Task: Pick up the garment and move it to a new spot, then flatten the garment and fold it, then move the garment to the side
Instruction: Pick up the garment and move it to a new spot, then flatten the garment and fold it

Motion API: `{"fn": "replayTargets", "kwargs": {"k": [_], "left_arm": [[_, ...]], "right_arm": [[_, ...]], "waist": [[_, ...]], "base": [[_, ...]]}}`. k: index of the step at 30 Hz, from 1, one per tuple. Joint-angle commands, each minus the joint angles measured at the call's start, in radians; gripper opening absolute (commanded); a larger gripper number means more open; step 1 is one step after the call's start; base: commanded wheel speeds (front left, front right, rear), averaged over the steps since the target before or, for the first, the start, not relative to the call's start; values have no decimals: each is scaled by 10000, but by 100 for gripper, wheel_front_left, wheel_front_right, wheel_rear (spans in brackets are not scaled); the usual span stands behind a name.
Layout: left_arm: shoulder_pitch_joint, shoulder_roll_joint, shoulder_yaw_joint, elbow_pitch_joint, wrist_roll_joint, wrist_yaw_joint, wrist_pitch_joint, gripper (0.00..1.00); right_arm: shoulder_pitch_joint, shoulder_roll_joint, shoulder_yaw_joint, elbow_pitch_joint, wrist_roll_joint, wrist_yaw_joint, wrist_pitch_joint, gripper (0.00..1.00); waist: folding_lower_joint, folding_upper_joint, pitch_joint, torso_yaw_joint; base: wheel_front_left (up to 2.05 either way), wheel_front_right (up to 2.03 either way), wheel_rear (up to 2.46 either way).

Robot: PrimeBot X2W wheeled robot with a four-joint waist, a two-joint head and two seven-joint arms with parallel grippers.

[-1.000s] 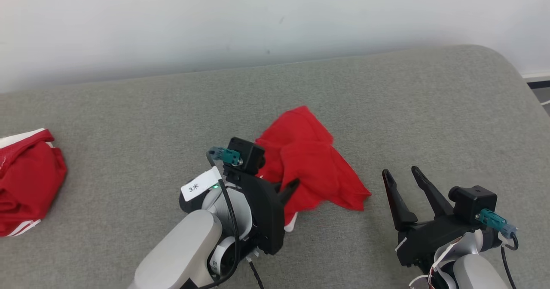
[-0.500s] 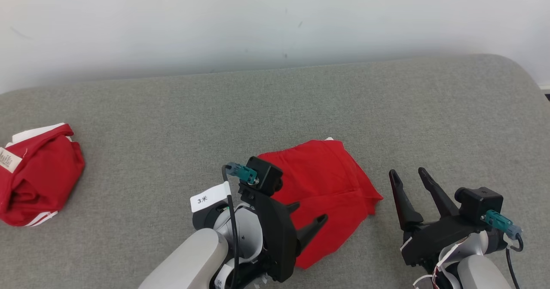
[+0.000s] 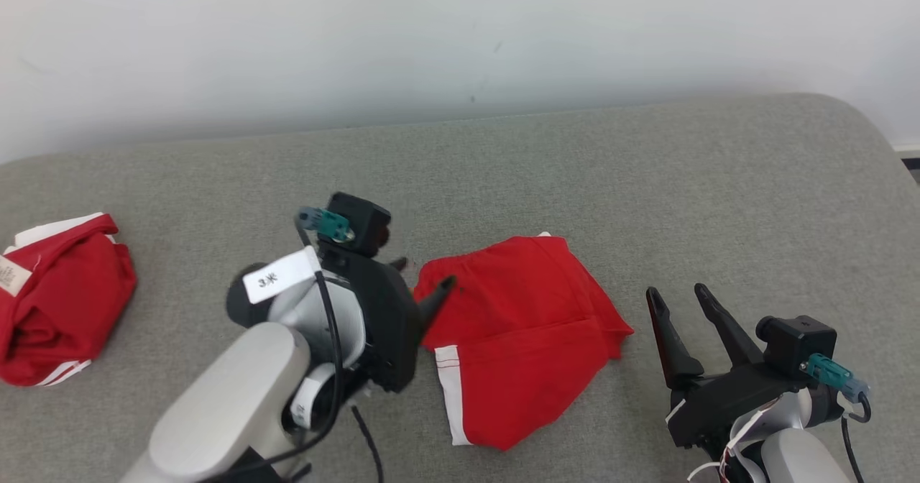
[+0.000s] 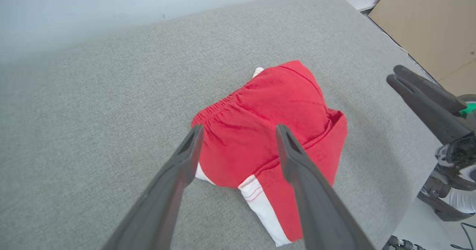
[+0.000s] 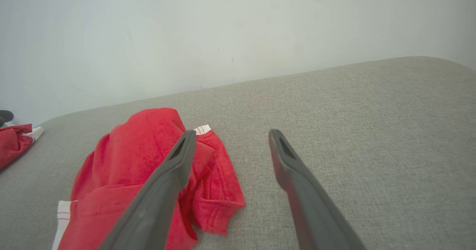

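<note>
Red garment [image 3: 525, 325] lies on grey cushion [image 3: 683, 181], approx mid-cushion, nearer the front edge than the wall [image 3: 431, 37]. It's partly flat w/ folds and a rumpled corner on its right side, a white stripe along the near-left hem and an elastic waistband at the left edge. L gripper [image 3: 422, 272] sits at the garment's left edge, jaws wide apart, nothing betw. them. In head view one fingertip overlaps the waistband corner and the other is over bare cushion; can't tell if either touches cloth. L wrist view: L gripper [image 4: 239, 129] fingers straddle the garment [image 4: 275, 97] from above, no cloth pinched. R gripper [image 3: 677, 292] is to the garment's right, near but apart from it, over bare cushion, jaws also spread, empty. R wrist view: R gripper [image 5: 232, 134] has one finger in front of the garment [image 5: 137, 149], the other over cushion. 2nd red garment [image 3: 61, 300] w/ white trim lies bunched at the cushion's far left, well apart from both grippers.
</note>
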Motion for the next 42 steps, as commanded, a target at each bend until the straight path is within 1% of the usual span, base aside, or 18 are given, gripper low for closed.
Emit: {"fn": "replayTargets", "kwargs": {"k": [1, 8, 20, 23, 30, 37, 38, 39, 40, 41, 42], "left_arm": [[-202, 148, 66, 188, 186, 27, -104, 100], [-615, 247, 335, 1065, 269, 102, -428, 100], [-1221, 255, 430, 2993, 86, -121, -443, 100], [-1346, 208, 421, 3340, 114, -169, -612, 100], [-1380, 60, 275, 3979, 72, -278, -646, 100], [-1347, -146, 146, 4343, -133, -346, -285, 100], [-1350, -168, 135, 4366, -164, -366, -269, 88], [-1352, -197, 150, 4383, -220, -377, -271, 47], [-1361, -217, 165, 4391, -219, -372, -319, 13], [-1379, -231, 176, 4391, -236, -393, -381, 0], [-1389, -262, 198, 4388, -276, -417, -452, 0]], "right_arm": [[-46, -41, -10, -4, 45, -3, -67, 100], [-97, -40, -81, 15, -6, -3, -127, 100], [-271, -40, 218, 38, 163, -3, -247, 100], [-330, -40, 270, 63, 188, -3, -274, 100], [-382, -40, 364, 123, 237, -3, -340, 100], [-402, -40, 342, 220, 260, -3, -379, 100], [-414, -40, 341, 232, 271, -3, -391, 100], [-430, -40, 355, 244, 282, -3, -401, 100], [-445, -40, 374, 250, 297, -3, -406, 100], [-450, -41, 390, 259, 309, -3, -413, 100], [-444, -40, 400, 267, 322, -3, -412, 100]], "waist": [[0, 0, 73, -136], [0, 0, 297, -482], [0, 0, 1051, -1299], [0, 0, 1158, -1406], [0, 0, 1257, -1560], [0, 0, 1218, -1545], [0, 0, 1213, -1527], [0, 0, 1208, -1509], [0, 0, 1203, -1490], [0, 0, 1197, -1470], [0, 0, 1186, -1446]], "base": [[0, 0, 0], [0, 0, 0], [0, 0, 0], [0, 0, 0], [0, 0, 0], [0, 0, 0], [0, 0, 0], [0, 0, 0], [0, 0, 0], [0, 0, 0], [0, 0, 0]]}}
